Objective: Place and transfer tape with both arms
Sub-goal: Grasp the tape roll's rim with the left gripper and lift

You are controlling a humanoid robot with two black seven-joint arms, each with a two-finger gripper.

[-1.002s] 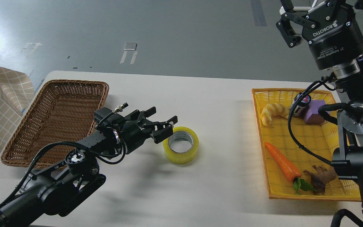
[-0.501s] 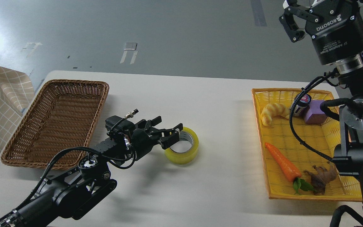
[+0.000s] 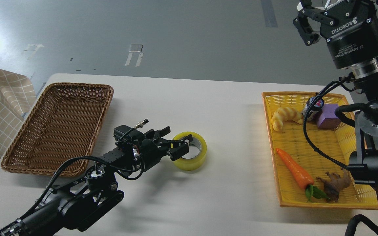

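The tape (image 3: 190, 151) lies flat mid-table, between the brown wicker basket (image 3: 59, 124) and the yellow tray (image 3: 310, 149). My left gripper (image 3: 179, 147) straddles its near wall, jaws spread, not yet pinching. My right gripper (image 3: 310, 23) hangs high (fingers cropped, so I cannot tell). Lifting and placing remain.

I'm lowering my left gripper (image 3: 179, 147) onto the tape (image 3: 190, 151), its fingers now straddling the near wall.

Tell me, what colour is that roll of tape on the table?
The tape is translucent yellow with a grey-white inner core, seen best in the head view.
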